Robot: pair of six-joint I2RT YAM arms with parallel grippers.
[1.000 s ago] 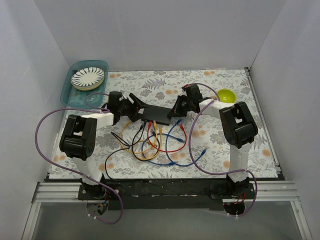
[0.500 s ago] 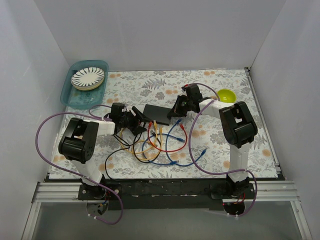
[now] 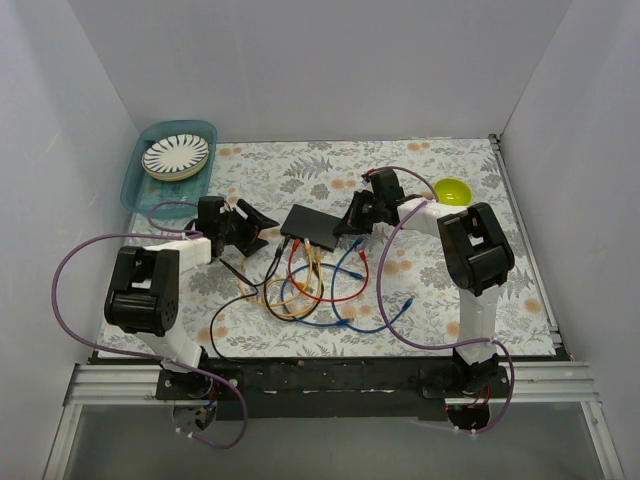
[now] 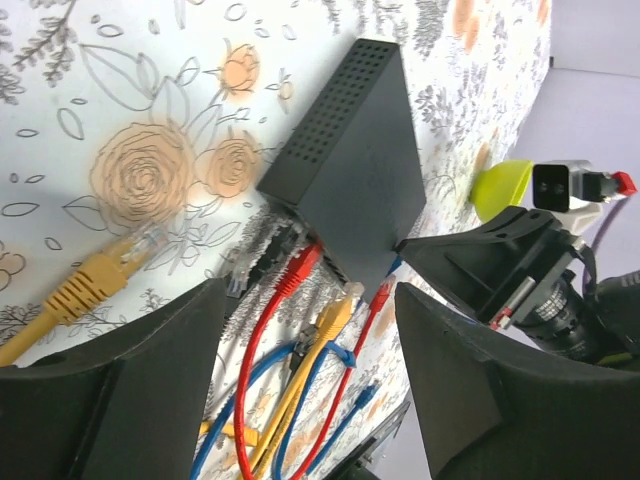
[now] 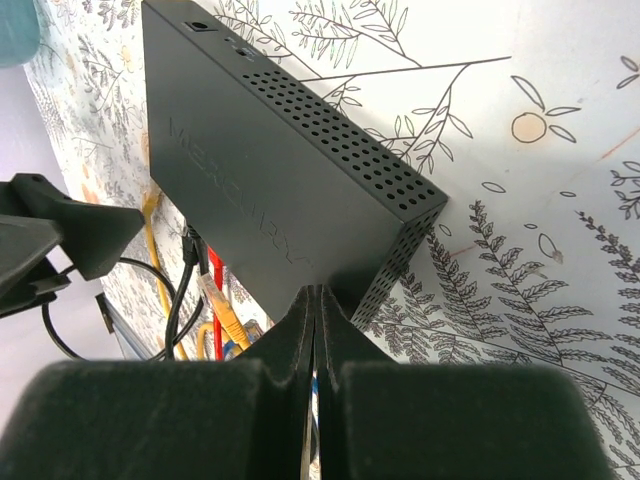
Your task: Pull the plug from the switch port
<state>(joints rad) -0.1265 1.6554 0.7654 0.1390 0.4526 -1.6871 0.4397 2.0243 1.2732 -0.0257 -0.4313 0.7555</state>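
Observation:
The switch (image 3: 310,227) is a flat black box on the floral mat, with its sockets facing the near side. In the left wrist view the switch (image 4: 360,150) has black, red (image 4: 297,272) and yellow (image 4: 335,315) plugs at its socket edge. A loose yellow plug (image 4: 100,282) lies on the mat to its left. My left gripper (image 3: 257,229) is open and empty, a short way left of the switch; it also shows in its own view (image 4: 308,292). My right gripper (image 3: 348,226) is shut, with its tips (image 5: 315,295) resting on the switch's (image 5: 270,170) right corner.
Loops of red, blue, yellow and black cable (image 3: 320,295) lie in front of the switch. A teal tray (image 3: 150,195) holding a striped plate (image 3: 175,155) stands at the back left. A yellow-green bowl (image 3: 452,190) sits at the back right. White walls enclose the mat.
My left gripper moved from the switch's left end toward the cables, then drew back to the left, open. The right gripper stayed on the switch.

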